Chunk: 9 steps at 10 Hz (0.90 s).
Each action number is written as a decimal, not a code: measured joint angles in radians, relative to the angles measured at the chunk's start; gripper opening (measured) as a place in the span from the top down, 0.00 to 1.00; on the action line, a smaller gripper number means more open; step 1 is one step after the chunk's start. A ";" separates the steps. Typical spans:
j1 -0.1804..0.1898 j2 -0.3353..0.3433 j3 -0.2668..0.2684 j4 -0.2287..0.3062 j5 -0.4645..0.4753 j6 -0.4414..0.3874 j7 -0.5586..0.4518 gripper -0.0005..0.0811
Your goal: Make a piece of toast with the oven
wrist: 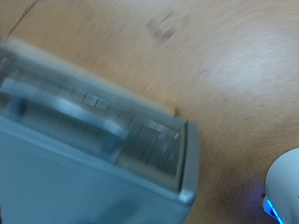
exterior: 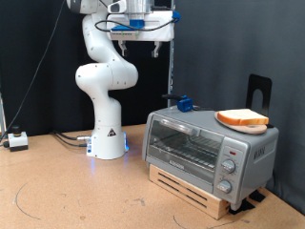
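At the exterior view's far left a small white box (exterior: 17,140) with a cable lies on the brown table (exterior: 67,191). To its right stands the white arm's base (exterior: 108,143), glowing blue at the foot, with the arm rising to the exterior view's top, where the gripper (exterior: 143,43) hangs high in the air, well above the table and holding nothing; its fingers are spread wide apart. Further right, near the camera, the oven (exterior: 205,148) sits on a low wooden stand (exterior: 195,191), its glass door closed and its knobs on the right-hand panel. A small blue object (exterior: 183,101) rests on the oven's top at the far left corner. The piece of toast (exterior: 243,118) lies flat on the right part of the oven's top. The wrist view, blurred, looks down on the oven (wrist: 93,140) and the table (wrist: 234,75), with no fingers showing.
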 joint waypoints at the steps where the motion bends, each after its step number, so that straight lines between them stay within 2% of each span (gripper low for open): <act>1: 0.030 -0.009 -0.029 -0.003 0.028 0.013 -0.116 0.00; 3: 0.079 0.006 -0.082 -0.006 0.019 0.019 -0.359 0.00; 4: 0.088 0.038 -0.095 -0.006 -0.038 0.044 -0.468 0.00; 5: 0.096 0.074 -0.090 0.003 -0.078 0.068 -0.536 0.00; 6: 0.093 0.072 -0.091 0.002 -0.057 0.067 -0.506 0.00; 8: 0.135 0.057 -0.147 -0.009 0.069 0.074 -0.684 0.00; 9: 0.154 0.049 -0.170 -0.024 0.099 0.095 -0.763 0.00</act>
